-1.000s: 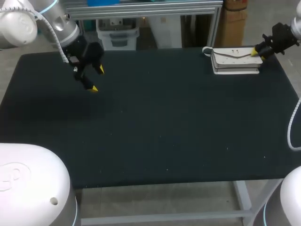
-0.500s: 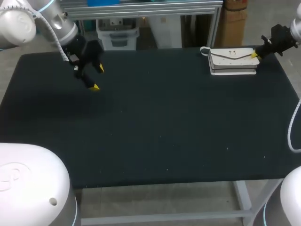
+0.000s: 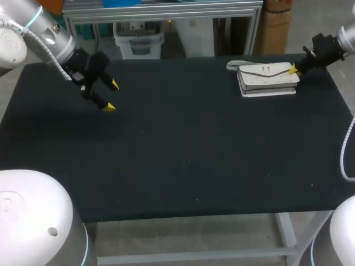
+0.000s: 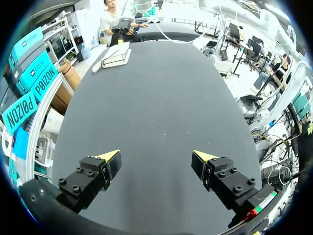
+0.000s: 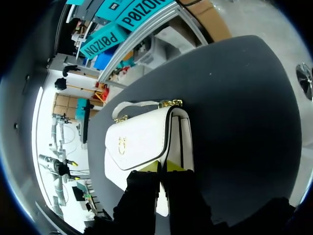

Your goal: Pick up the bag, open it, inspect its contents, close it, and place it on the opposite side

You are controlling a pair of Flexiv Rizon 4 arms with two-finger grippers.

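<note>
Dark matte tabletop (image 3: 183, 166): bears the one task item, at its far right corner.

Left tool (image 3: 111, 95): hangs over the tabletop's far left quarter. Its yellow-tipped fingers stand wide apart with nothing between them. In its own wrist view the bag appears only far ahead, at the other end of the tabletop.

Bag (image 3: 268, 80): white and flap-fronted, lying flat near the far right corner with the flap and its gold clasp (image 5: 121, 143) facing up. The long axis runs roughly along the far edge, a little skewed. A strap (image 3: 236, 65) loops out from the end nearer the middle.

Right tool (image 3: 293, 68): at the bag's outer, right-hand end, coming in along the long axis. Its fingers are drawn close together and pinch that end, one yellow tip on each side, as the right wrist view shows.

Assessment: this looks like the pick-up step with the grasp made. Whether the bag has left the tabletop cannot be told. The right arm is much the nearer. The left tool is well apart, on the side where the bag must end. Opening will likely need the left tool brought across to the flap while the right holds the end.
</note>
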